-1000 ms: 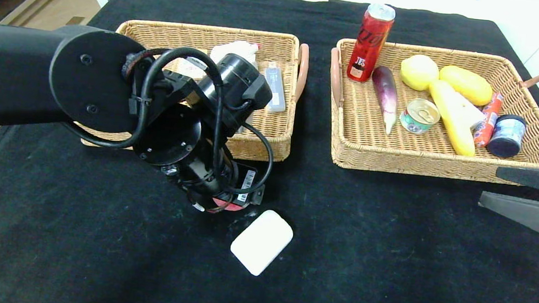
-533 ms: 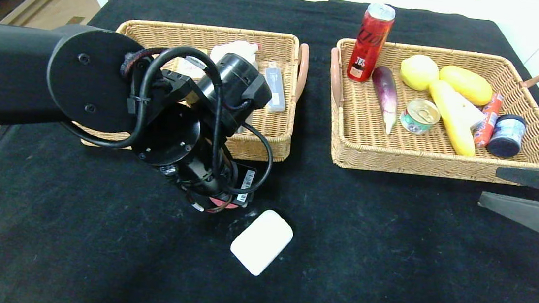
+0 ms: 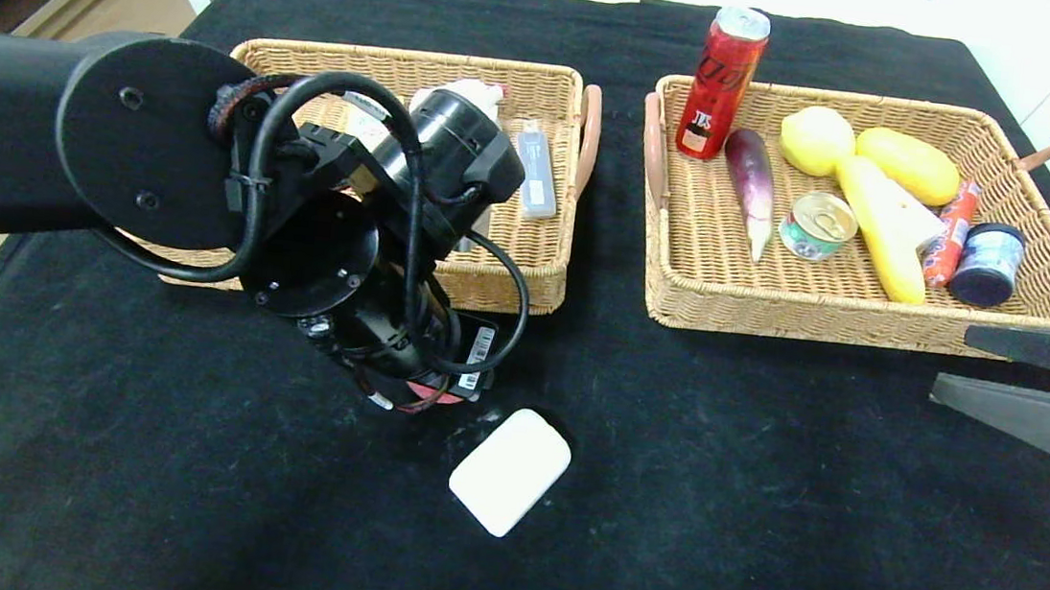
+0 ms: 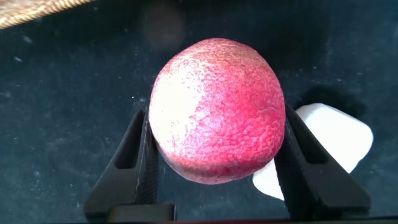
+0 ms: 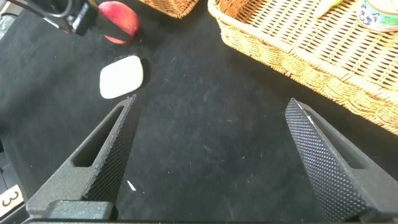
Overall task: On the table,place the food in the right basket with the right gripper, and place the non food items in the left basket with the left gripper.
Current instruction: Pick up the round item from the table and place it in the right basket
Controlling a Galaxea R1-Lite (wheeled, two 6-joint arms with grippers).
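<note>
The left claw (image 4: 214,155) has just closed: a second ago its jaws stood wide, and now they press both flanks of a red, dimple-skinned round fruit (image 4: 216,111), which looks like an apple or peach. In the head view the arm has also drawn slightly up and back toward the left basket (image 3: 527,276), and only a sliver of the fruit (image 3: 427,394) shows beneath the wrist, low over the black bench (image 3: 756,500) just in front of that basket. The right wrist view shows the fruit (image 5: 119,20) beside the left arm's tip, at or just above the cloth; whether it has cleared the bench I cannot tell. Just beside it lies a white rounded bar (image 3: 510,470), probably soap, apart from the jaws and untouched. This grip matters because the fruit looks like food, which the task assigns to the right basket (image 3: 869,319) and the right claw, so carrying it to the left basket would be a sorting mistake. The right claw (image 5: 208,155) hangs wide and empty at the bench's right edge near the right basket, which already holds a red can, an eggplant, yellow produce and tins. The bar is likely the left arm's proper item.
</note>
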